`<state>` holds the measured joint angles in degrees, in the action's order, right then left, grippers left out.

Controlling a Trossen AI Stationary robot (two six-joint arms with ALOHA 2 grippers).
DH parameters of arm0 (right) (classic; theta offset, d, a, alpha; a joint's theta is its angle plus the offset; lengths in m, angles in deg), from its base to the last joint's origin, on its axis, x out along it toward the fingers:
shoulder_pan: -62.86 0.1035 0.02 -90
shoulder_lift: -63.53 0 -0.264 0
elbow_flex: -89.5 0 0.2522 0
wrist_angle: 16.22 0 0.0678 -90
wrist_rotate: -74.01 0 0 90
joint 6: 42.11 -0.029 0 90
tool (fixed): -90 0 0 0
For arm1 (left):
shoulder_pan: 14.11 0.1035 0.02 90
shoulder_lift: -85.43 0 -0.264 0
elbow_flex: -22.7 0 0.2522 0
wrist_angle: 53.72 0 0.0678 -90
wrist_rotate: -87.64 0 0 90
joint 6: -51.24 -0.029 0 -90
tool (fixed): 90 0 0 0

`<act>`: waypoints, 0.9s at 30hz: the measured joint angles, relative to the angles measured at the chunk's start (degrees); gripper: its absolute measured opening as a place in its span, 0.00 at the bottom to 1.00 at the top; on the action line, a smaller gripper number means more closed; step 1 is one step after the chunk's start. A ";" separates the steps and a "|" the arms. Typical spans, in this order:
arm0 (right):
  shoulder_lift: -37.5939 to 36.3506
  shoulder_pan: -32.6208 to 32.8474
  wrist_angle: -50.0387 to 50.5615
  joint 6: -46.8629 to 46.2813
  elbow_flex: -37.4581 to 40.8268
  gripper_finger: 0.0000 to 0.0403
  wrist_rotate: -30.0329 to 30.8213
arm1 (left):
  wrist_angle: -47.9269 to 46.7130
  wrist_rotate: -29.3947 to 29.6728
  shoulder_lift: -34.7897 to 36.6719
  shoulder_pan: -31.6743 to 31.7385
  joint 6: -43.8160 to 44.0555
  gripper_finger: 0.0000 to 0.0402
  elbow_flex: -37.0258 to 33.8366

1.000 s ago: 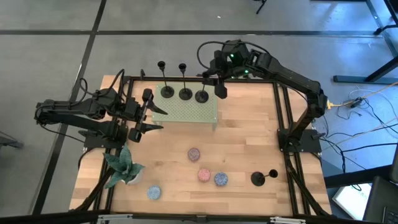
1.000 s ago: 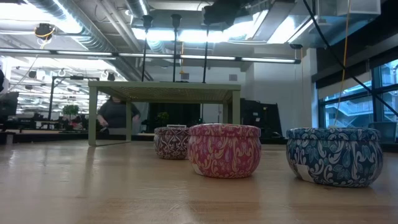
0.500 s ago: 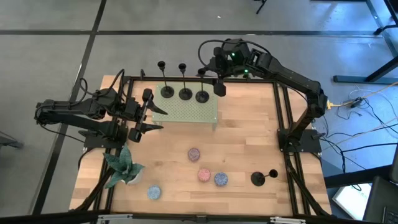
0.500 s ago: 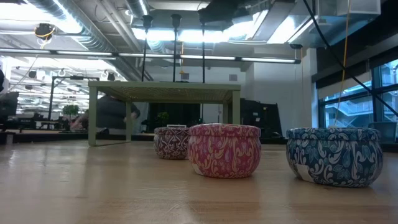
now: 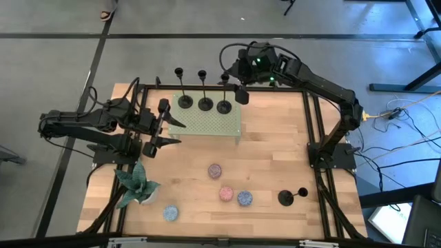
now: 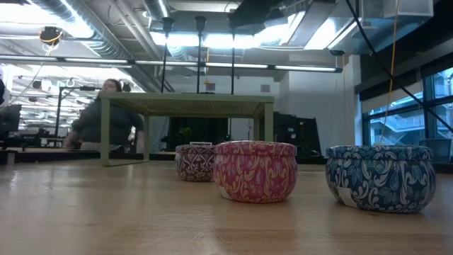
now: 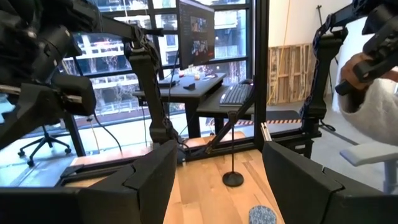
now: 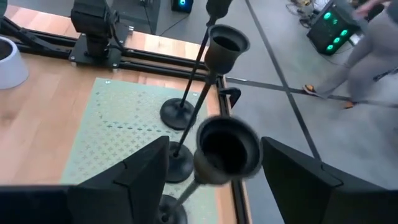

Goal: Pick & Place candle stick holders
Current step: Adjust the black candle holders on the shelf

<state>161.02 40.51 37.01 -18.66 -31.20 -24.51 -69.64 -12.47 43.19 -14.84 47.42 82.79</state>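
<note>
From above, three candle stick holders (image 5: 205, 103) stand on the green perforated stand (image 5: 207, 124); a fourth (image 5: 285, 198) sits at five o'clock. In the right wrist view, the right gripper (image 8: 211, 180) brackets a cup top, fingers apart. In the left wrist view, the left gripper (image 7: 217, 168) waits, fingers wide.

Black candle stick holders (image 5: 205, 103) on a pale green perforated stand (image 5: 210, 124).

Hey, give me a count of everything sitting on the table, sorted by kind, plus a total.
Black candle stick holders: 4 (three on the green stand, one on the wood)
Round candles: 4
Green perforated stand: 1
Potted plant: 1
Total: 10
</note>
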 joint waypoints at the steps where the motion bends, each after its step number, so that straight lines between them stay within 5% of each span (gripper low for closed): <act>1: 0.00 0.00 -0.38 0.52 0.00 0.63 0.01 | -0.21 0.00 0.00 0.01 0.00 0.58 0.00; 15: -0.13 0.40 4.64 1.20 -8.98 0.63 2.09 | -0.71 0.00 -0.01 0.00 0.02 0.58 0.00; 27: -0.34 9.32 30.42 -4.26 -24.92 0.63 7.49 | -0.71 0.00 -0.02 0.01 0.08 0.58 0.00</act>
<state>160.68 49.83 67.43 -22.92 -56.12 -17.02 -70.36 -12.47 43.17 -14.82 47.51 82.79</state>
